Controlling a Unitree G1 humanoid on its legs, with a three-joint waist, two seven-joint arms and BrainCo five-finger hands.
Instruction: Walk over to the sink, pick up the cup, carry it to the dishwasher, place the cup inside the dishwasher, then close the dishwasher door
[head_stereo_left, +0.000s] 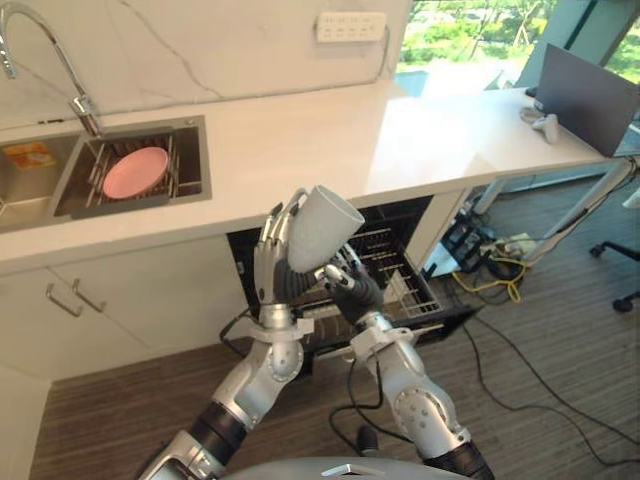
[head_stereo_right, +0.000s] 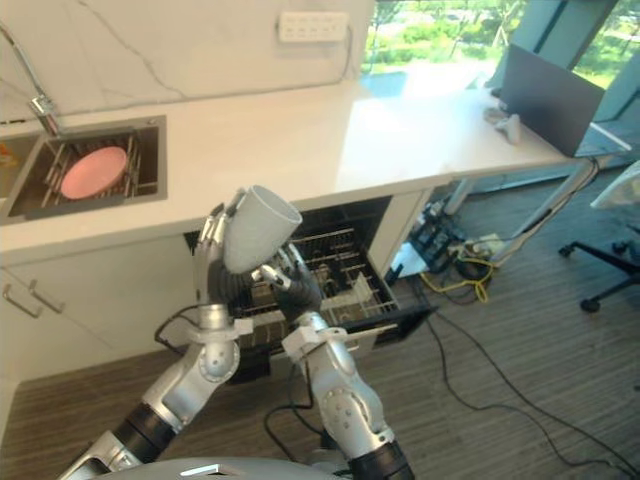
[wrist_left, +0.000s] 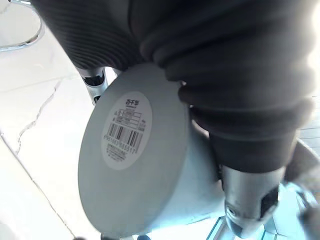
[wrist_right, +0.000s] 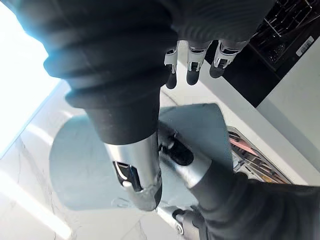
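**Cup lifted and at the dishwasher; loading and closing remain**

Pick-up looks done. The pale grey ceramic cup (head_stereo_left: 322, 228) is off the tabletop and in the air, tilted with its open mouth up and to the right. The left hand (head_stereo_left: 272, 262) has its fingers curled round the cup's body from the left. The left wrist view shows the cup's round base, with its barcode sticker, sitting against that hand.

The right hand (head_stereo_left: 352, 288) is just below and right of the cup, its fingers fairly straight and clamped on nothing. I cannot tell whether it touches the cup.

The carry also seems nearly complete. Both hands are raised in front of the open black dishwasher (head_stereo_left: 395, 245) under the white stone tabletop (head_stereo_left: 330, 130), and its wire rack shows just beyond them. The steel sink (head_stereo_left: 195, 160) lies far left, with a pink round plate (head_stereo_left: 135, 171) in it.

By my reading, three steps are left: lowering the cup into the rack, letting go, and swinging the dropped door shut. The cup is well above the rack, so placing has not begun.
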